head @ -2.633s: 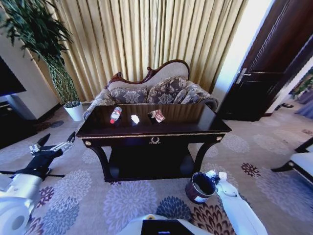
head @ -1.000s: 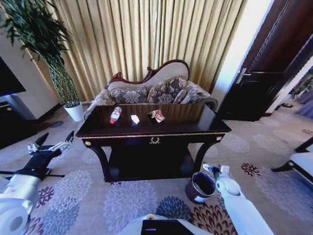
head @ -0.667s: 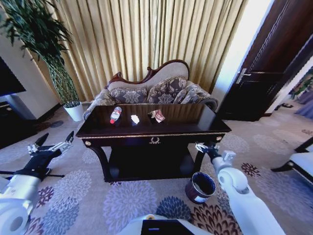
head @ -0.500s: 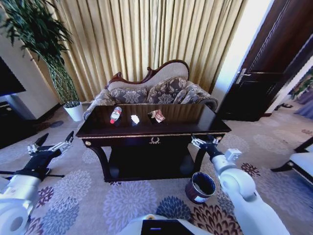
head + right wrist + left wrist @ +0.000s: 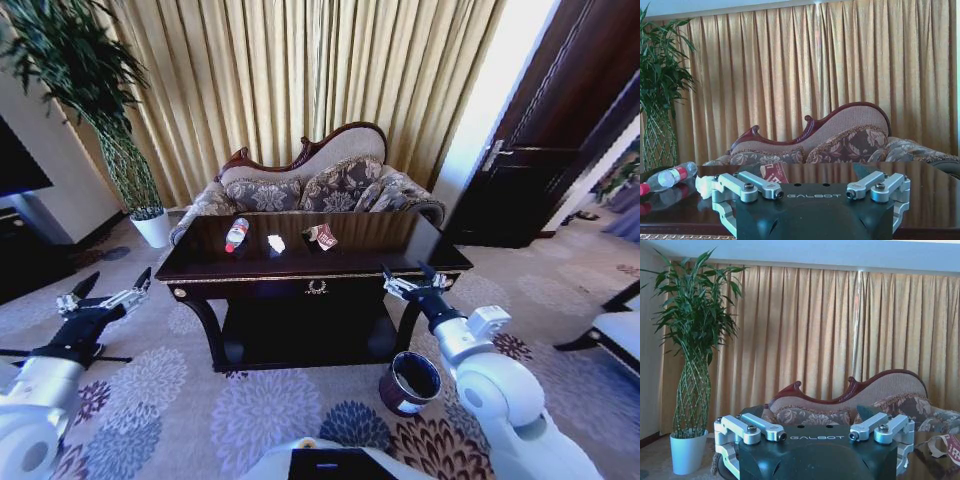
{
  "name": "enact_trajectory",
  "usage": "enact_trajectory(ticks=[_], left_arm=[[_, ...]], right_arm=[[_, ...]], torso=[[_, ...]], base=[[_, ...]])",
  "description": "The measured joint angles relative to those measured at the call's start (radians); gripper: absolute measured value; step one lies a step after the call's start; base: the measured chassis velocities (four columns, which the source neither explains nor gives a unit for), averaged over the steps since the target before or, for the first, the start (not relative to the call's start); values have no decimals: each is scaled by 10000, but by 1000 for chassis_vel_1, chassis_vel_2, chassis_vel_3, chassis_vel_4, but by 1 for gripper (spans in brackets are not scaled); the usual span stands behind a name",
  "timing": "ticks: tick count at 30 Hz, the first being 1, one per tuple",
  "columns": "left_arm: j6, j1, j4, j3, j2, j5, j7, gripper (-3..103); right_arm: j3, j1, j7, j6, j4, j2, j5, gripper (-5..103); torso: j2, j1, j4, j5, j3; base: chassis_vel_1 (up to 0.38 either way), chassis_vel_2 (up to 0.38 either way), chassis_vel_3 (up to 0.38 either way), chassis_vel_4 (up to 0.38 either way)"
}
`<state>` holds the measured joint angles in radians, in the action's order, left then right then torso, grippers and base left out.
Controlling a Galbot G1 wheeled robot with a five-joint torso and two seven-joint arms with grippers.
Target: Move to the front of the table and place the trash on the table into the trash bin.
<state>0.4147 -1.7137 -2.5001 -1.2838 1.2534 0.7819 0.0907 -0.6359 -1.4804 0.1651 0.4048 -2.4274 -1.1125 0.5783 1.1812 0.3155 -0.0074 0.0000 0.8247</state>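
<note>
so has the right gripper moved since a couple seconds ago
Yes. The right gripper has risen from beside the trash bin on the floor to the front edge of the table, open.

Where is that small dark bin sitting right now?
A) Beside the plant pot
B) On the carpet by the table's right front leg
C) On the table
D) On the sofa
B: the bin stands on the carpet beside the table's right front leg.
</note>
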Motion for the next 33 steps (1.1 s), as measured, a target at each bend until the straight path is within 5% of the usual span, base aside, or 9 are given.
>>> enact_trajectory(ticks=[33], left_arm=[[11,3,0,20,34,-23,34,100]], right_arm=[[147,-56,-72,45,-54,28,17,100]], torso=[[0,1,0,0,1]], base=[[-85,86,92,-89]])
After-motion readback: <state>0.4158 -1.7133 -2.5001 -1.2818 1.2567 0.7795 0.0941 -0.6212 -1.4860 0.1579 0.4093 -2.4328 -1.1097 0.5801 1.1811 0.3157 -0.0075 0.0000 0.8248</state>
